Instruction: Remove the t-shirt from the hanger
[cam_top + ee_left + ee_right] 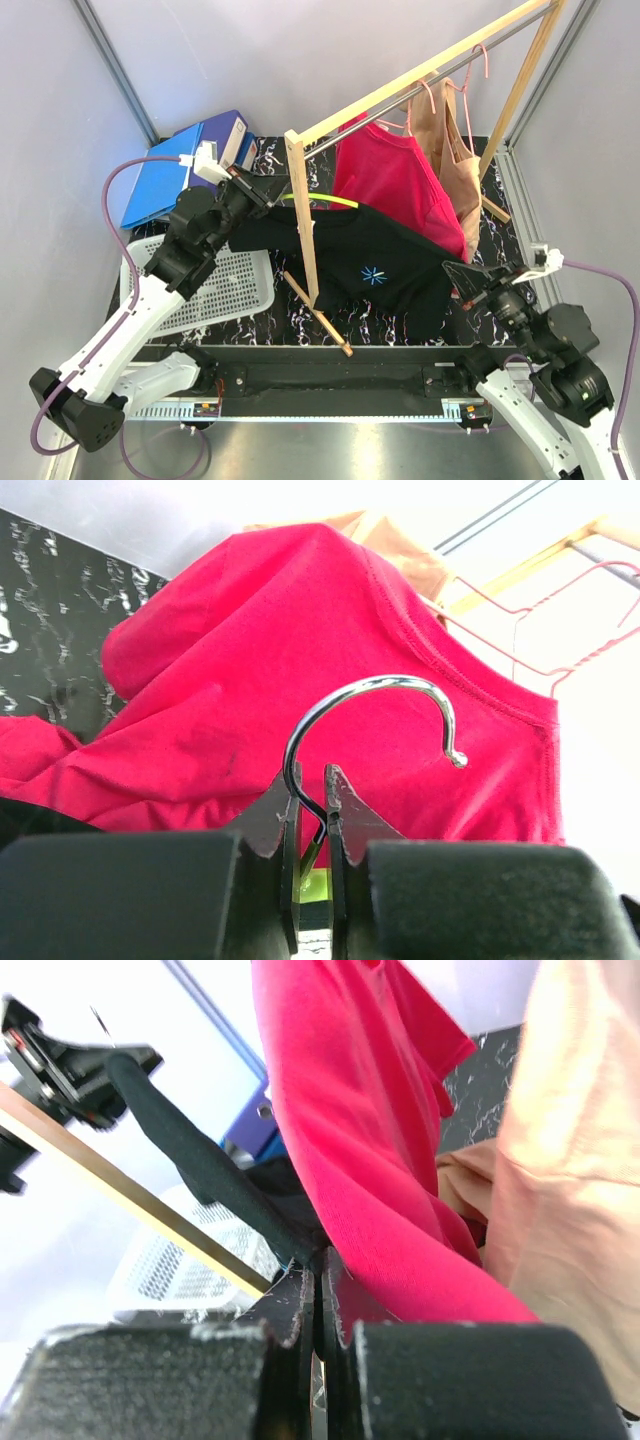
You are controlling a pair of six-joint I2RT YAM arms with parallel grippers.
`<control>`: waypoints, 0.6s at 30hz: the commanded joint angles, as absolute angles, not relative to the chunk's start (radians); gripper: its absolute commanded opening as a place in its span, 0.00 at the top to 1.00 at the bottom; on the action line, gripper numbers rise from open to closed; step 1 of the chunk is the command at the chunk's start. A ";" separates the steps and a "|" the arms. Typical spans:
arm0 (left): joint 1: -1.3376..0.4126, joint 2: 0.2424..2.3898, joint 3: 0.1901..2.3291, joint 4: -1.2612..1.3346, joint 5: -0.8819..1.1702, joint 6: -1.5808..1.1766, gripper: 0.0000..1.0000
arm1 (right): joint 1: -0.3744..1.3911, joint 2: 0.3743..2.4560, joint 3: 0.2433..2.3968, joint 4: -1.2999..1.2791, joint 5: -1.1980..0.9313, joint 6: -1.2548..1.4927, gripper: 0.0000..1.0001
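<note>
Above the left half of the surface (285, 325), clamping the left tool (312, 780) tight on the neck of the hanger (322, 200), just below its chrome hook (372, 685); holding that hook upright in the air, off the rail (420, 75) and touching nothing

Over the middle of the surface, carrying the black t-shirt (370, 262) stretched from the left tool toward the right edge, hanging clear of the marbled top, partly hidden by the wooden post (302, 220) of the rack in the top view; baring a yellow-green arc of the hanger above the dark cloth near the left tool

Near the right edge, pinching the right tool (462, 276) fully closed on the right sleeve end of the black t-shirt, with dark cloth running up and away from its fingertips in the right wrist view

Behind the black t-shirt, showing a red shirt (395, 180) hanging from the rail and, just beside it toward the back right corner, a tan garment (452, 150), with pink wire hangers (472, 62) hooked over the rail above them

Toward the left edge, showing a white slatted basket (225, 285) lying on the surface beneath the left arm, and, at the back left corner, a blue folder (165, 175) leaning against the wall, its exact contents being too small to tell
</note>
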State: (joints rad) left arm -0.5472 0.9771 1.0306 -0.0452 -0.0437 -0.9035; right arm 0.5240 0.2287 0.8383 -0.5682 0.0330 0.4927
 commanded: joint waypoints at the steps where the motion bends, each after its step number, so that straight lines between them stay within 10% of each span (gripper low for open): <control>1: -0.466 0.927 1.025 0.136 -0.126 -0.963 1.00 | 0.522 0.129 0.841 -0.568 0.263 0.546 1.00; 18: -0.347 0.893 1.032 0.055 -0.126 -0.830 1.00 | 0.523 0.012 0.900 -0.796 0.561 0.595 1.00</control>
State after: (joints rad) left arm -0.4725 0.9360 0.9691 -0.0105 0.1181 -0.9310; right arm 0.5362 0.0525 0.8227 -0.7170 0.2253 0.6117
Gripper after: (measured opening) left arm 0.102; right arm 0.014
